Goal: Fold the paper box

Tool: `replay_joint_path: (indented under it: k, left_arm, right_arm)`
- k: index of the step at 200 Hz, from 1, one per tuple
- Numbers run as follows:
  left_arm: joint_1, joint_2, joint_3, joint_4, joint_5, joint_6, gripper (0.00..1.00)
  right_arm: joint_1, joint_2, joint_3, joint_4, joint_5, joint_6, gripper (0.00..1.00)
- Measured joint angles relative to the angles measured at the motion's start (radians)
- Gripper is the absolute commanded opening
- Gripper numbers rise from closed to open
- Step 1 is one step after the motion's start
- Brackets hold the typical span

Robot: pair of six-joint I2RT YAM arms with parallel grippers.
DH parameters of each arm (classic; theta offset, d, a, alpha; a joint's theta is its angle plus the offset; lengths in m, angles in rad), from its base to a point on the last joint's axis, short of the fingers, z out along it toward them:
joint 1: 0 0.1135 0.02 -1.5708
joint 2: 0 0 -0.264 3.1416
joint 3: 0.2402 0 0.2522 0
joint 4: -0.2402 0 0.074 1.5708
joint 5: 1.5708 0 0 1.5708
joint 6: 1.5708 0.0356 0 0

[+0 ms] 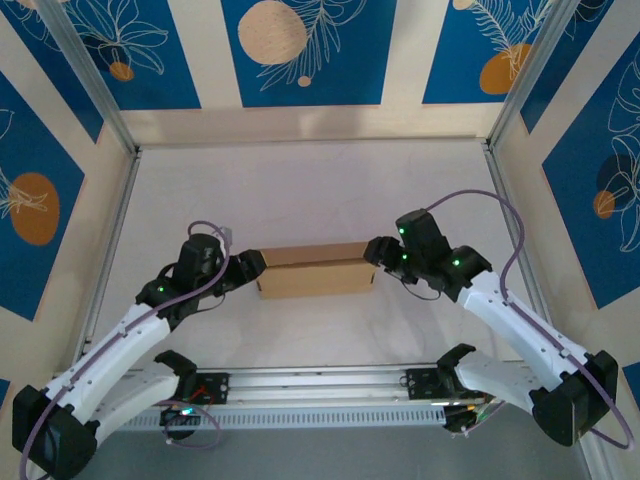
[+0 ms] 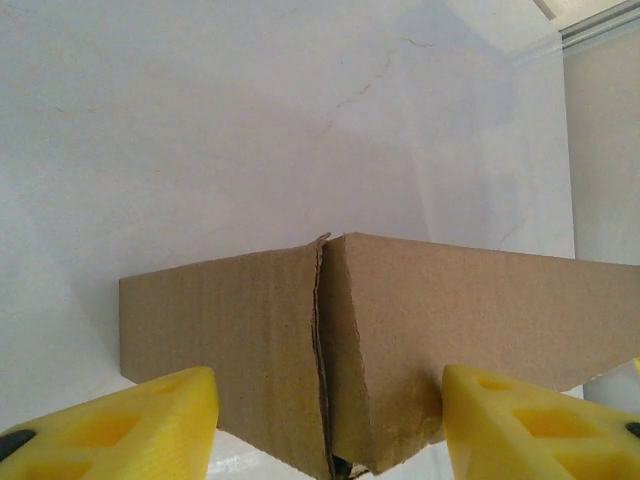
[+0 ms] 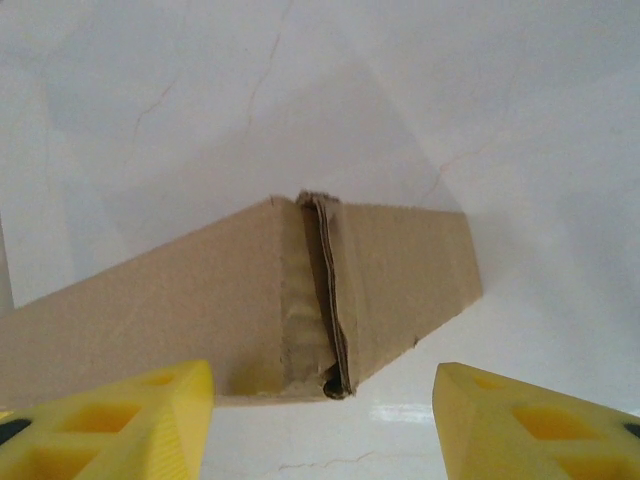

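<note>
The paper box [image 1: 313,271] is a plain brown cardboard box lying folded shut in the middle of the white table, long side across. My left gripper [image 1: 252,264] is at its left end. In the left wrist view the jaws stand apart around a vertical corner of the box [image 2: 400,330]; the right yellow finger [image 2: 540,425] lies against the cardboard, and the left one overlaps the other panel. My right gripper [image 1: 376,252] is at the box's right end. It is open, and the box corner [image 3: 320,290] lies just ahead of its fingertips [image 3: 120,420], apart from them.
Metal frame rails [image 1: 110,250] and patterned blue-and-cream walls bound the table on the left, right and back. An aluminium rail [image 1: 320,382] with both arm bases runs along the near edge. White tabletop [image 1: 310,190] stretches behind the box.
</note>
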Motion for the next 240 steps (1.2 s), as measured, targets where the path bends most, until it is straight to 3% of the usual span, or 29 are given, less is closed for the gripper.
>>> replay_joint_path:
  k: [57,103,158,240]
  left_arm:
    - [0.0,0.017,0.006,0.002,0.0,0.001,0.59]
    - [0.0,0.021,0.015,-0.01,-0.001,0.004,0.59]
    - [0.0,0.032,0.029,-0.039,-0.014,0.012,0.6]
    - [0.05,0.019,0.095,-0.129,-0.021,0.083,0.45]
  right_arm:
    - [-0.116,-0.003,0.024,-0.001,-0.068,-0.081,0.57]
    - [-0.114,0.068,-0.008,0.03,-0.109,-0.102,0.49]
    - [-0.1,0.045,-0.061,0.11,-0.093,-0.09,0.36]
    - [-0.1,0.045,-0.065,0.127,-0.093,-0.09,0.33]
